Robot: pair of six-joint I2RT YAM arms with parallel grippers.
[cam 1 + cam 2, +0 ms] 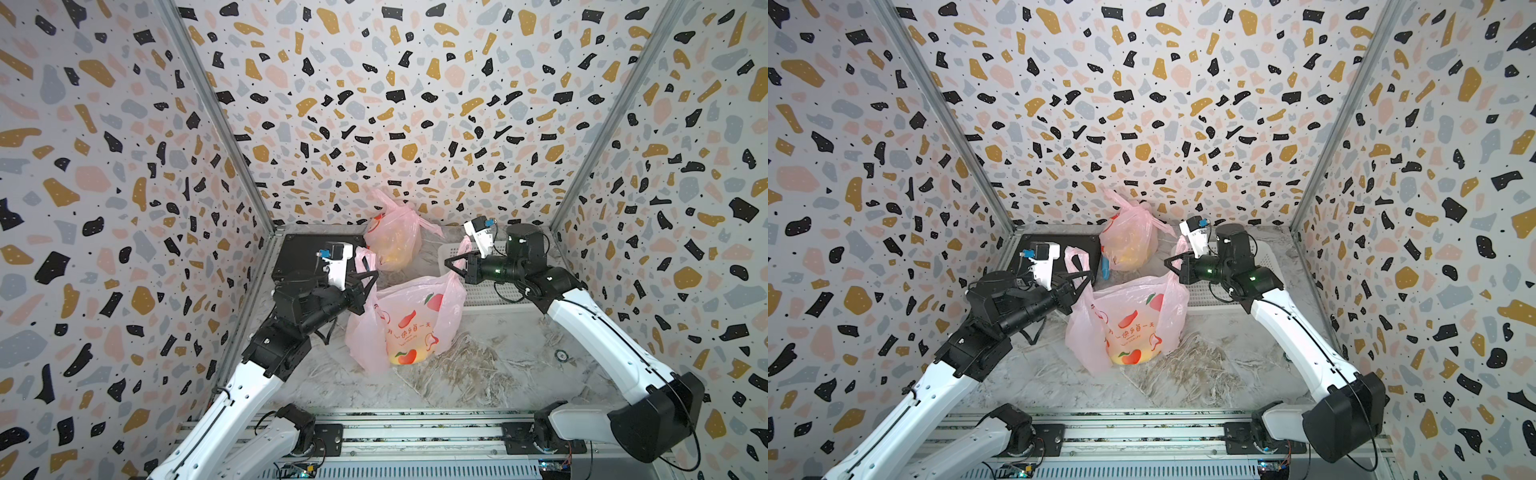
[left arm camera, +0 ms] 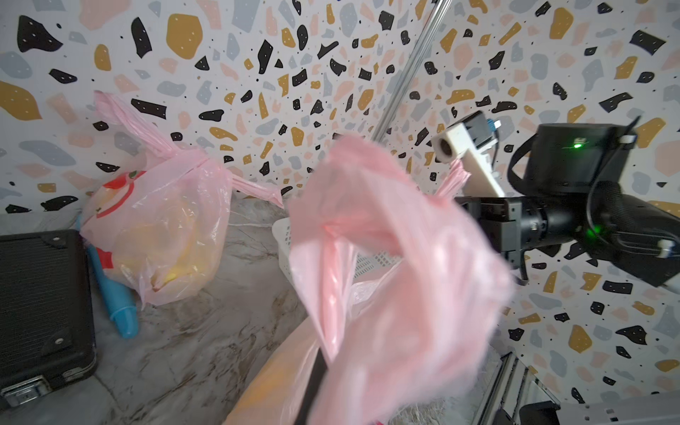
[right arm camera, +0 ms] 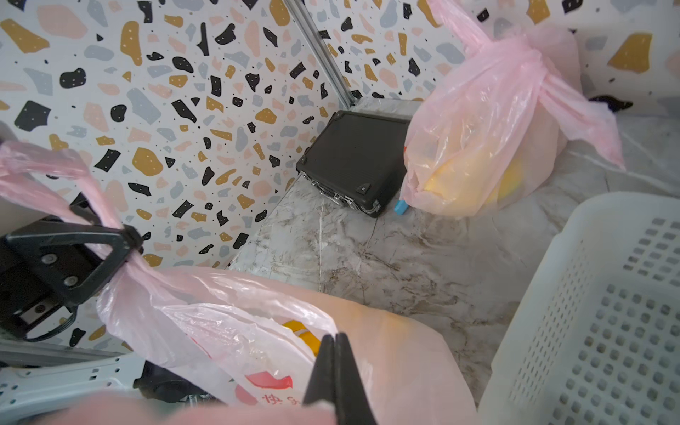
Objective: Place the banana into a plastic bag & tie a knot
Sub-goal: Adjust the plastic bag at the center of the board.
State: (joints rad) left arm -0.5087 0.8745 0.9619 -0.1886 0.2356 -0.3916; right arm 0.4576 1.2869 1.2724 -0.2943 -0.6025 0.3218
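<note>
Knot-tying is the step I judge to be in hand. The plastic bag (image 1: 411, 320) stands on the worktop (image 1: 498, 365) between my two arms, and a yellow shape low inside it looks to me like the banana (image 1: 424, 354). My left claw (image 1: 375, 275) is pressed together on one handle (image 3: 84, 191) of the bag; in the right wrist view the twisted pink strip runs through its tips. My right claw (image 1: 447, 262) is likewise pinched tight on the other handle, whose loop stands up just beside it. Both handles are drawn up and apart, so the bag's mouth is stretched between them.

To do this well I would first bring the claws toward each other so the film slackens. Then I would cross one handle over the other above the bag's middle, not off to one side. The film looks thin and slippery, and a hard pull could tear it or slide it out of the tips, so I would keep the tension light and even. I would also leave the bag's base on the worktop, so the banana's weight steadies it and it does not swing.

The middle of the left wrist view is blurred pink film, so I would steer by the top views. Behind the bag are a knotted bag (image 1: 392, 237), a black case (image 1: 303, 249) and a white basket (image 1: 490, 291). I would keep the crossing clear of all three.
</note>
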